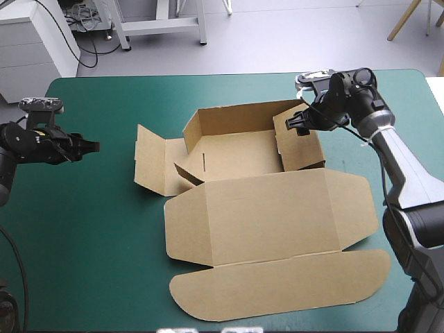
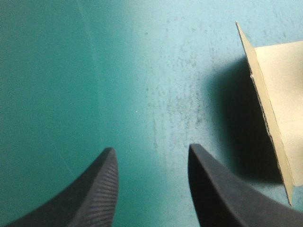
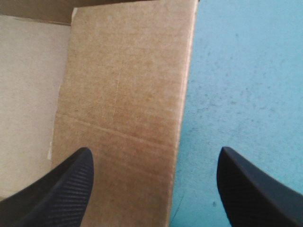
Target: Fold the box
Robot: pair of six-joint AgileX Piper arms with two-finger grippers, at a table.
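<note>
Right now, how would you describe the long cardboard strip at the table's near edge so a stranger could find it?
On the teal-green table, find the brown box spread across the middle. From its raised walls move toward the near edge, past the wide flat lid panel. The last strip is it: flat, long, narrow, the only piece with rounded ends.

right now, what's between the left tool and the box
Only bare cover. The high view shows it running from the left tool to the box, and the left wrist view agrees.
</note>
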